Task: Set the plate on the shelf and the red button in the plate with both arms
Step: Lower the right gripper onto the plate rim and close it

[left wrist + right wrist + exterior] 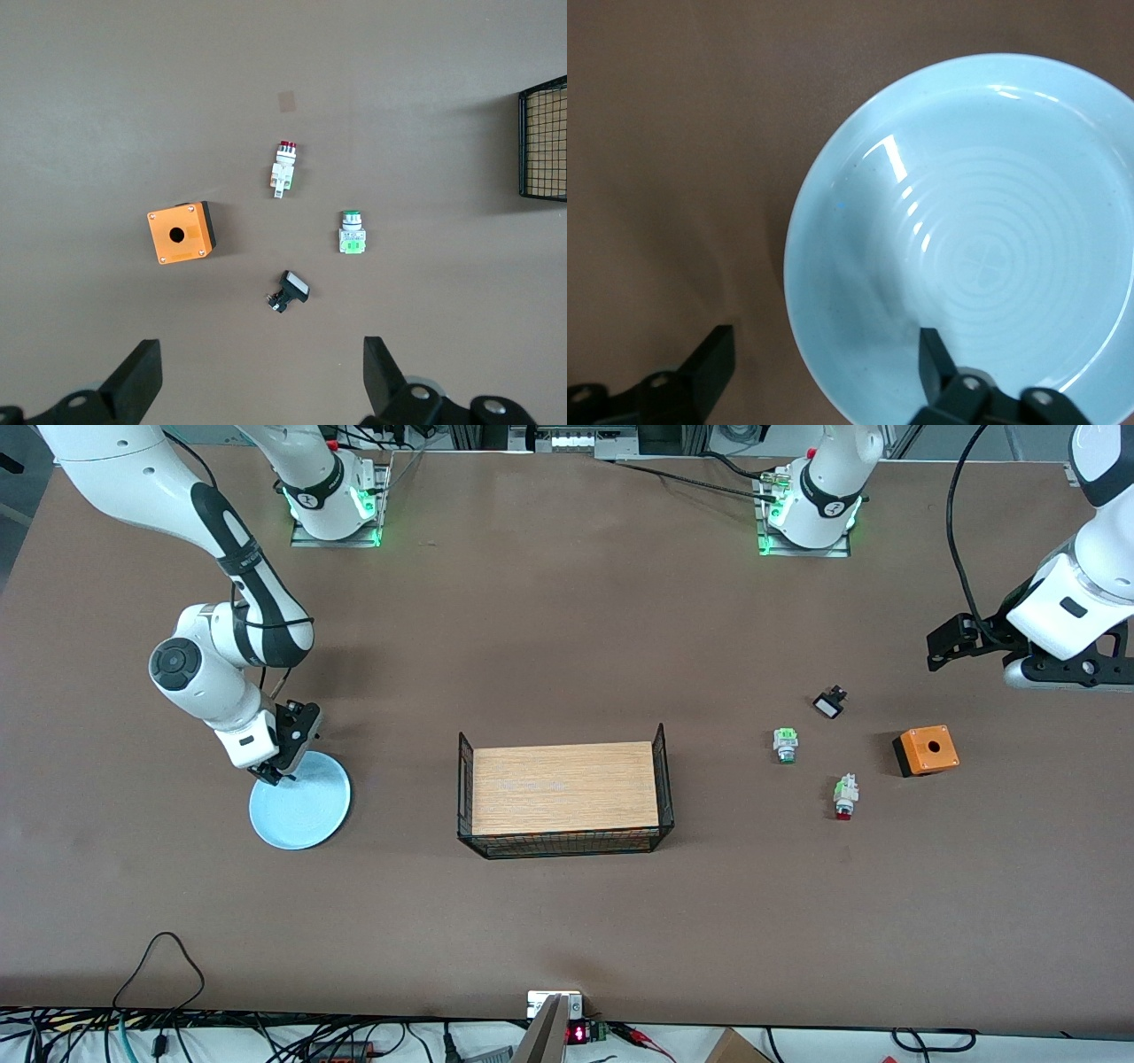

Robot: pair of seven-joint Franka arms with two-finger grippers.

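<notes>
Straddling the rim of the plate (983,257), the right gripper (824,372) has its jaws spread wide, one finger inside the dish, the other over bare tabletop (549,611); nothing is clamped. The plate lies flat at the right arm's end of the tabletop. The left gripper (261,376) hangs over the left arm's end, jaws fully apart and empty. Below it lie the red button (283,166), a green button (351,232), a black-and-white switch (290,290) and an orange box (180,233), all apart. A wire basket (564,790) with a wooden floor stands mid-table.
</notes>
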